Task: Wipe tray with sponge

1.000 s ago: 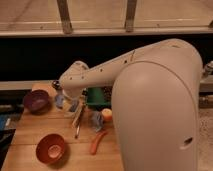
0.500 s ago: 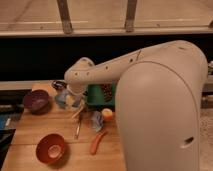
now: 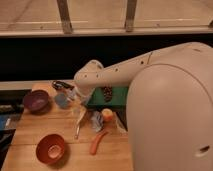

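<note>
The white arm (image 3: 117, 70) reaches from the robot's rounded body leftward over the wooden counter (image 3: 30, 132), elbow bent above the green tray (image 3: 119, 95). Its gripper (image 3: 67, 90) sits just left of the tray, beside the small blue cup (image 3: 62, 100); whether the fingers are spread or pinching anything I cannot tell. The sponge may be hidden. Left of the tray sits a round purple bowl (image 3: 36, 100); below it, a glossy red bowl (image 3: 50, 148) and an orange carrot-like piece (image 3: 97, 143).
</note>
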Available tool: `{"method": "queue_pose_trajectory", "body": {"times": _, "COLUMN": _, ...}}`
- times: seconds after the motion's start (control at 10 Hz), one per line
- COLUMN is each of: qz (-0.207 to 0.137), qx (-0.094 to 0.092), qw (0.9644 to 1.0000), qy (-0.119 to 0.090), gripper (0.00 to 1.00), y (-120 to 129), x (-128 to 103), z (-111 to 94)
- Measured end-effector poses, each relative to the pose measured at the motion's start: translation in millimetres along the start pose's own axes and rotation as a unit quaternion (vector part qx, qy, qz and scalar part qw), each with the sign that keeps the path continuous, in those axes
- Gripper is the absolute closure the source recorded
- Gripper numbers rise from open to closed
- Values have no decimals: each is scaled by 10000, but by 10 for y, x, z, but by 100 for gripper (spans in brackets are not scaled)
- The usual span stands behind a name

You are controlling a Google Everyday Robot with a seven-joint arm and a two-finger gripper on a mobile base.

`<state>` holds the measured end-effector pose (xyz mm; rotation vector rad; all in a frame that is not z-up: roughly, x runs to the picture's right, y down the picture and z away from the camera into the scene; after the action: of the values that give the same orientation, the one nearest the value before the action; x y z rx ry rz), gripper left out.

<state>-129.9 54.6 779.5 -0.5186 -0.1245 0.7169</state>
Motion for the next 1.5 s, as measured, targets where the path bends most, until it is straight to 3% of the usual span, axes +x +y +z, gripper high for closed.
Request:
{"method": "queue_pose_trajectory", "body": {"times": 0.4, "qz": 396, "qx": 136, "qw": 9989, "qy": 231, "gripper": 56, "y": -314, "x": 160, "z": -73}}
{"method": "queue_pose_trajectory", "body": {"times": 0.6, "qz": 613, "qx": 212, "qw": 9979, "qy": 19, "gripper": 56, "y": -431, "x": 361, "z": -159}}
{"method": "queue_pose_trajectory", "body": {"times": 0.8, "qz": 327, "qx": 164, "qw": 9991, "qy": -221, "gripper": 61, "y": -329, "x": 427, "z": -222}}
{"method": "queue_pose_trajectory", "body": {"times": 0.9, "qz": 7, "qx": 65, "qw": 9993, "qy": -375, "gripper": 71, "y": -134, "x": 387, "z": -222}}
{"method": "queue_pose_trajectory", "body": {"times": 1.0, "qz": -132, "qx": 9, "qw": 9989, "qy": -449, "gripper": 75, "y": -32, "x": 358, "z": -224}}
{"method": "queue_pose_trajectory", "body": {"times": 1.4, "qz": -136, "qx": 1, "qw": 9990, "qy": -425, "gripper": 75, "y": -37, "x": 370, "z": -206}}
{"method": "queue_pose_trajectory", "body": {"times": 1.5, "qz": -73, "qx": 41, "qw": 9995, "qy": -306, "gripper": 75, "y": -89, "x": 378, "z": -167}}
